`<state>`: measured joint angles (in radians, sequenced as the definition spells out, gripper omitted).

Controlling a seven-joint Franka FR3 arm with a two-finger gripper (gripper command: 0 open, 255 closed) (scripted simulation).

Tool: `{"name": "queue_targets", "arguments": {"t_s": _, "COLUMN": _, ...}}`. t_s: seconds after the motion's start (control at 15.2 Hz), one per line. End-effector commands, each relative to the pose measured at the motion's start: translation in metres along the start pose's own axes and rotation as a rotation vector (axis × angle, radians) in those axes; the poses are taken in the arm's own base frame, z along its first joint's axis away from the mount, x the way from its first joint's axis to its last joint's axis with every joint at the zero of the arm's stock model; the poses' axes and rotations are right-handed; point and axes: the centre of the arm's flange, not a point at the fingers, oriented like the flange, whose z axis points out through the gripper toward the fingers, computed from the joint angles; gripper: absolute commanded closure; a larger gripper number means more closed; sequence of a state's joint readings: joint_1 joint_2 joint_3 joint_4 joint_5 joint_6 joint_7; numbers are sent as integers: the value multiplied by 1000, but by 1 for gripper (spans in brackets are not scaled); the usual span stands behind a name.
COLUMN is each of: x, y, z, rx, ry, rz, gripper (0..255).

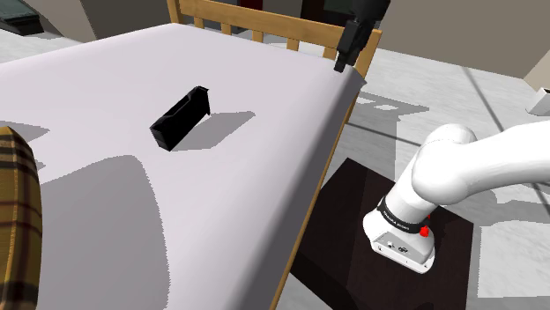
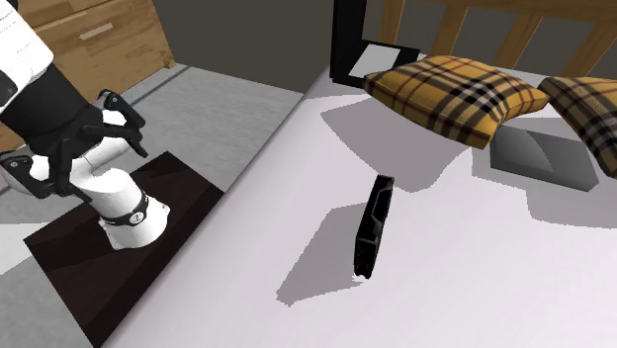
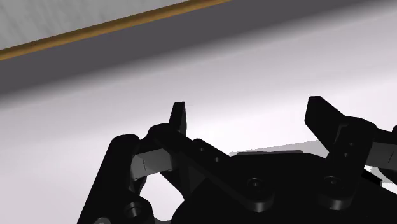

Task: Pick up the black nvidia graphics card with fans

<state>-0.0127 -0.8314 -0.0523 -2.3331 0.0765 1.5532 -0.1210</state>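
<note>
While the black graphics card [image 1: 181,117] stands on its long edge mid-bed, the gripper [image 3: 249,118] hangs well apart near the wooden bed frame [image 1: 291,26] — fingers spread, nothing held. Card prob. stiff, fairly heavy, tippy; pinch across the thin body, not the fans. White sheet [image 1: 106,70] looks soft — plaid pillows [image 2: 450,94], grey floor [image 1: 414,97] beyond.
</note>
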Motion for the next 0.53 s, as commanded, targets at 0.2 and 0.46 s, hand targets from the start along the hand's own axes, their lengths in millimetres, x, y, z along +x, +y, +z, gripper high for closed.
{"name": "queue_targets", "arguments": {"t_s": 0.2, "x": 6, "y": -39, "z": 14, "rx": -19, "ry": 25, "rz": 107, "gripper": 0}}
{"name": "queue_targets", "arguments": {"t_s": 0.46, "x": 20, "y": -89, "z": 33, "rx": -44, "ry": 59, "rz": 251, "gripper": 0}}
